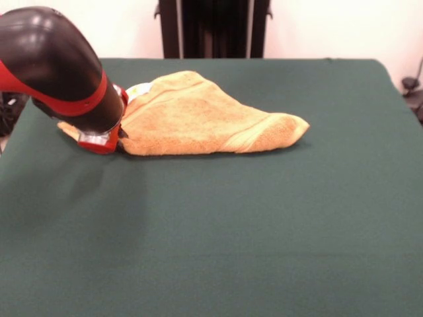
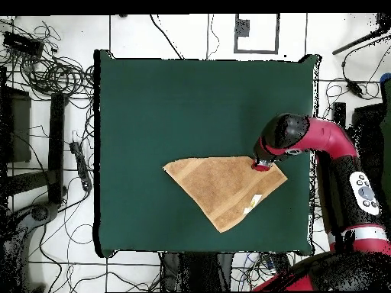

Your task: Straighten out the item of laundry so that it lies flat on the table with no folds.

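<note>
From the front, the arm's gripper [image 1: 100,140] presses down at one end of the folded towel [image 1: 198,119], toward the table's [image 1: 264,231] far edge; whether its fingers are spread cannot be told.

From overhead, the towel [image 2: 221,183] lies as a triangle nearer the robot-side edge, the gripper [image 2: 262,164] at its corner.

Folded orange-tan towel [image 1: 198,119] on green table [image 1: 264,231]
</note>
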`<action>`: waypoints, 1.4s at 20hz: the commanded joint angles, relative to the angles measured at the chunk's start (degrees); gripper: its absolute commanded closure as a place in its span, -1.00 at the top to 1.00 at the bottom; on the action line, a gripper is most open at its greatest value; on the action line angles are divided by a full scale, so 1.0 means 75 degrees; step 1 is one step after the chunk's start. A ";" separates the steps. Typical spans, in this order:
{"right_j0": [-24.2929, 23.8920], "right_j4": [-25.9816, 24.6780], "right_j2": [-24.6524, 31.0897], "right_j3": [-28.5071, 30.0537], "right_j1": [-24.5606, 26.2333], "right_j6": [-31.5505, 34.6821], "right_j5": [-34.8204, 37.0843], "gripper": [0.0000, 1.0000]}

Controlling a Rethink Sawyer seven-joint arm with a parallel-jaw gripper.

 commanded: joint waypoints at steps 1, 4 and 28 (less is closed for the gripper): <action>0.0304 -0.0125 0.0331 0.0569 0.0354 -0.1112 -0.0937 -1.00; 0.0186 -0.0149 0.0501 0.0686 0.0330 -0.1150 -0.1498 -1.00; -0.0181 -0.2479 0.0891 0.1833 0.0188 0.0065 -0.6787 -1.00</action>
